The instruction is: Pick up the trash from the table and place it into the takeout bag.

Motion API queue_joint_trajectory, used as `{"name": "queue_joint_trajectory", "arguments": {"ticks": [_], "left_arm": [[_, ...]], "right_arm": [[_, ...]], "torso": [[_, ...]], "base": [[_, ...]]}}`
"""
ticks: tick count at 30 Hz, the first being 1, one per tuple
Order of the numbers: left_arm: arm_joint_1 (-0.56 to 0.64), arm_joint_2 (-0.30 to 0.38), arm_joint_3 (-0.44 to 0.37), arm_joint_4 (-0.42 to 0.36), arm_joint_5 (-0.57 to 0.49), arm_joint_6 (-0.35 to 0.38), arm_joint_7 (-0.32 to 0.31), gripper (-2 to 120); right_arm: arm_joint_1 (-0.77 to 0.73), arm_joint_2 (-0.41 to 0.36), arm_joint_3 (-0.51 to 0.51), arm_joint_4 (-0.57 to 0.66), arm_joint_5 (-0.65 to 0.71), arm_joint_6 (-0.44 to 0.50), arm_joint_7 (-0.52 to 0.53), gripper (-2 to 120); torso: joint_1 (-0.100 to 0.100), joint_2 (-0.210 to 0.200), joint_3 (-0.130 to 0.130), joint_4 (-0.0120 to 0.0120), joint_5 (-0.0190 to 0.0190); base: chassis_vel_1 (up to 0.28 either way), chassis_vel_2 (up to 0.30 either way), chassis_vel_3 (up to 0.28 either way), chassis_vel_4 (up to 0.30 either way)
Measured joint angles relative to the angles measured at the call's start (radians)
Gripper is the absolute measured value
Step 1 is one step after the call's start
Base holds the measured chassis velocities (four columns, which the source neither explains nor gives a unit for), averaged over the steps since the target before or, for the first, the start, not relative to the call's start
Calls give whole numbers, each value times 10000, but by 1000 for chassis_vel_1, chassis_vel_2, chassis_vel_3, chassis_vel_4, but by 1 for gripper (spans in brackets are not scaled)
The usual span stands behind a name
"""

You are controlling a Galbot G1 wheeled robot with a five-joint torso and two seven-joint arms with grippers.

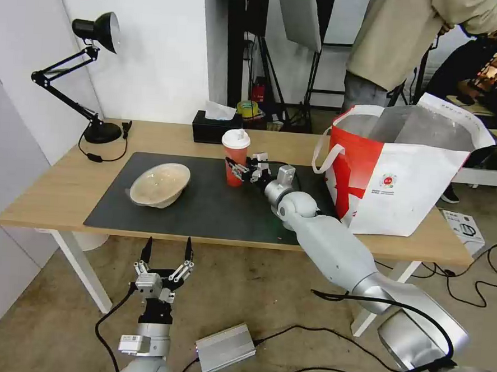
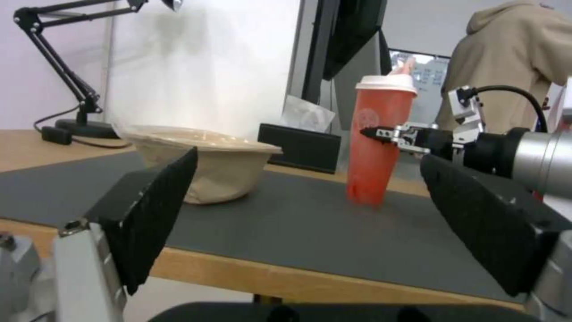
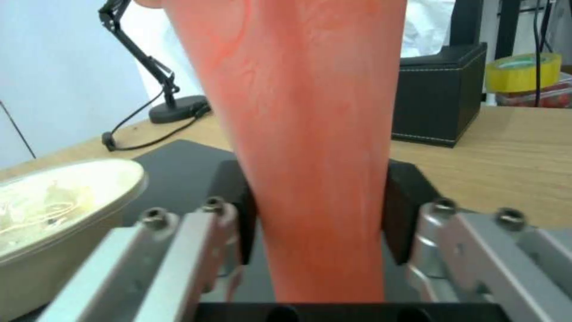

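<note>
My right claw [image 1: 236,170] clenched the tall red drink cup with white lid [image 1: 234,157], upright on the dark grey mat [image 1: 213,206] of the light-wood table [image 1: 57,191]. Bare mat separated it from the shallow beige bowl [image 1: 160,184]. The red-and-white takeout bag [image 1: 397,178] stood to the right of my wrist. My left claw [image 1: 166,254] hung released below the table's near edge.

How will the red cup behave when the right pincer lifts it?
The red cup is tall with a narrow base, so probably tippy if nudged. The right pincer hugs its lower body, below the white lid, so it may sway. Its thin-looking wall may dent if squeezed hard.
</note>
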Motion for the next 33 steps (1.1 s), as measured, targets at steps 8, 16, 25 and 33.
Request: {"name": "queue_joint_trajectory", "arguments": {"ticks": [8, 16, 25, 33], "left_arm": [[2, -1, 14, 11, 3, -7, 5, 100], [6, 4, 18, 11, 6, -7, 7, 100], [3, 5, 13, -7, 23, -8, 7, 100], [-23, 5, 17, 128, 39, -14, 7, 100]], "right_arm": [[69, 36, 30, -115, 9, 52, -92, 10], [113, 71, 53, -190, 14, 80, -111, 3], [70, 33, 64, -72, -74, 96, -114, 3], [-14, -206, 123, 472, -290, 68, -14, 3]], "torso": [[0, 0, 0, 0, 0], [0, 0, 1, 0, 0], [0, 0, 2, 0, 0], [0, 0, 1, 0, 0]], "base": [[0, 0, 0, 0], [0, 0, 0, 0], [0, 0, 0, 0], [0, 0, 0, 0]]}}
